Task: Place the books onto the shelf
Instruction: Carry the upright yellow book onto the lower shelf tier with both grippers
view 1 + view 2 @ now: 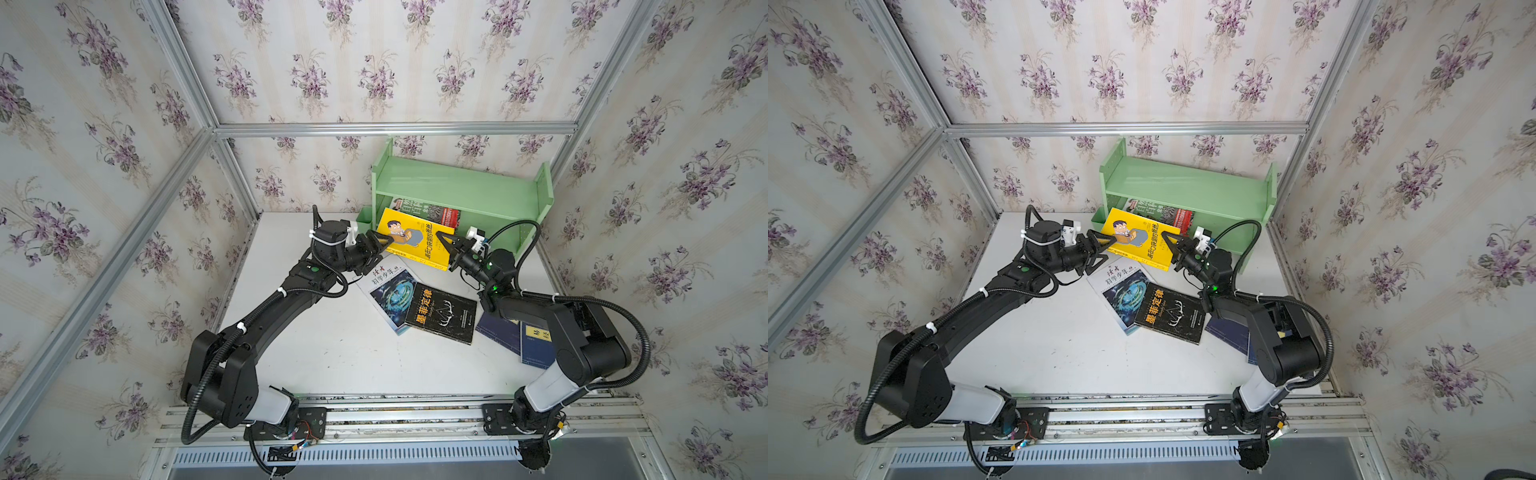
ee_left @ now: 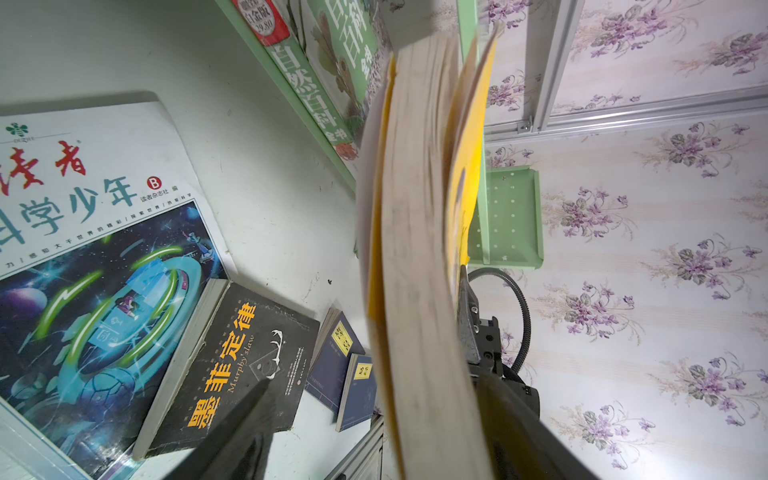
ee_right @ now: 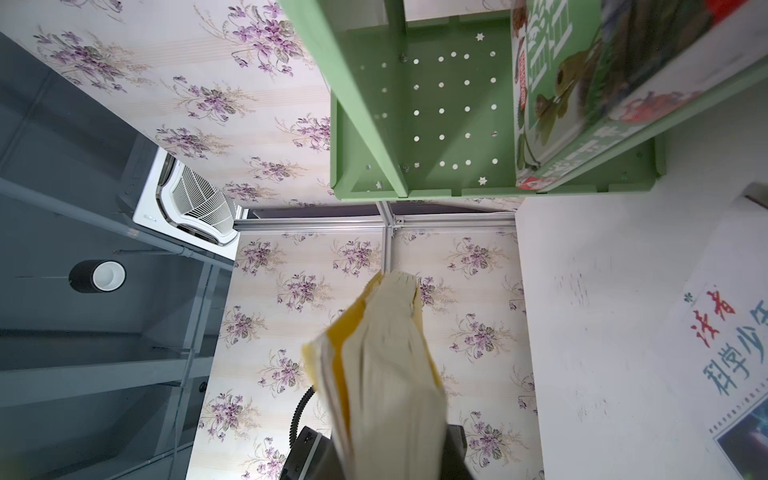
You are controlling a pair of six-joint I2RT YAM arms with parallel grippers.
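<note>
**Yellow book mid-air at the shelf mouth, right arm carrying**

In both top views the yellow book (image 1: 415, 243) (image 1: 1142, 241) hangs tilted above the table (image 1: 316, 353), just in front of the shelf (image 1: 465, 183), which sits at 12 o'clock; the right gripper (image 1: 445, 249) is clamped narrow on the book's 3 o'clock edge; the left gripper (image 1: 380, 253) sits at its 9 o'clock corner with jaws spread, and in the left wrist view one finger (image 2: 232, 415) stands clear of the pages, so I read the left as not gripping

The green book (image 1: 432, 212) is already in the lower tier, cover up, leaning or flat I cannot tell; the white-blue magazine (image 1: 388, 293), black book (image 1: 440, 311) and navy books (image 1: 498, 332) lie on the table at 6 o'clock of the yellow one

My read: this step is sliding the yellow book into the lower tier; the pages fan and sag from a one-edge pinch, so I'd move slowly; back the left arm out toward 9 o'clock first; level the book under the upper board's front edge; aim for the free space at 3 o'clock of the green book; release only once the book rests on the tier
</note>
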